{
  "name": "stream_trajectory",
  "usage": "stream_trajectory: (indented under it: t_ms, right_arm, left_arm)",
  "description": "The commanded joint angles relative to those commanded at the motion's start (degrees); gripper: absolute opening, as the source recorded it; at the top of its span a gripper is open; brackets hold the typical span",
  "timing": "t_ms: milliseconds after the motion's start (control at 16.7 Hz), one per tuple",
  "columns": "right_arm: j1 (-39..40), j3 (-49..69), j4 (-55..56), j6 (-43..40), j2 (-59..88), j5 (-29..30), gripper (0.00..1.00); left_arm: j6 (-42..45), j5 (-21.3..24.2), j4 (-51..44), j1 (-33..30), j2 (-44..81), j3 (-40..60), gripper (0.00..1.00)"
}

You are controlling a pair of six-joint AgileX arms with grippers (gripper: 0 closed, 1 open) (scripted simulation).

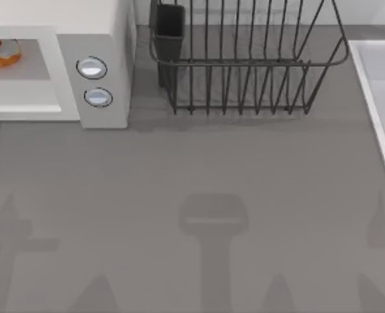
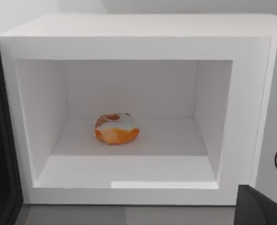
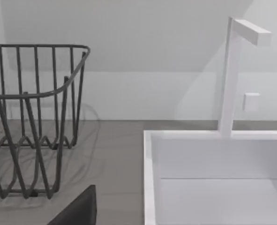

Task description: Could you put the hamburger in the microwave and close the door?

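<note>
The hamburger, a small round orange-and-tan lump with white bits on top, already sits on the floor of the microwave cavity, well back from the front lip, so the placing step looks done and closing is what remains. The door stands swung wide open at the cavity's side, and I judge the next move calls for the left arm to get behind it and push it shut. Whether either gripper is open or closed, I cannot tell.
</note>
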Motion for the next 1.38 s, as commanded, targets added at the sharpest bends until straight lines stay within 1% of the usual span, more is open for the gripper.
stream_trajectory:
  t_ms: [120, 240, 420, 480, 600, 780, 960, 1080, 1260, 1380]
  right_arm:
    - [0.00, 0.00, 0.00, 0.00, 0.00, 0.00, 1.00]
    - [0.00, 0.00, 0.00, 0.00, 0.00, 0.00, 1.00]
    - [0.00, 0.00, 0.00, 0.00, 0.00, 0.00, 1.00]
    - [0.00, 0.00, 0.00, 0.00, 0.00, 0.00, 1.00]
    - [0.00, 0.00, 0.00, 0.00, 0.00, 0.00, 1.00]
    - [0.00, 0.00, 0.00, 0.00, 0.00, 0.00, 1.00]
    - [0.00, 0.00, 0.00, 0.00, 0.00, 0.00, 1.00]
    - [0.00, 0.00, 0.00, 0.00, 0.00, 0.00, 1.00]
    - [0.00, 0.00, 0.00, 0.00, 0.00, 0.00, 1.00]
    - [0.00, 0.00, 0.00, 0.00, 0.00, 0.00, 1.00]
  left_arm:
    - [0.04, -1.98, 4.78, -1.66, 3.18, -1.41, 0.00]
    - [0.08, -3.61, 7.41, -3.18, 5.51, -2.26, 0.00]
    - [0.09, -3.92, 7.81, -3.50, 5.91, -2.38, 0.00]
    - [0.06, -3.78, 7.66, -3.15, 6.56, -0.50, 0.00]
    - [0.01, -3.79, 7.65, -3.20, 6.59, -0.40, 0.00]
    - [-2.39, -4.14, 7.01, -5.37, 8.26, 4.18, 0.00]
    - [-7.40, -4.87, 5.68, -9.89, 11.70, 13.68, 0.00]
    - [-12.17, -5.57, 4.43, -14.20, 14.95, 22.68, 0.00]
    - [-21.11, -6.87, 2.11, -22.28, 21.03, 39.53, 0.00]
    - [-28.13, -7.88, 0.30, -28.64, 25.78, 52.73, 0.00]
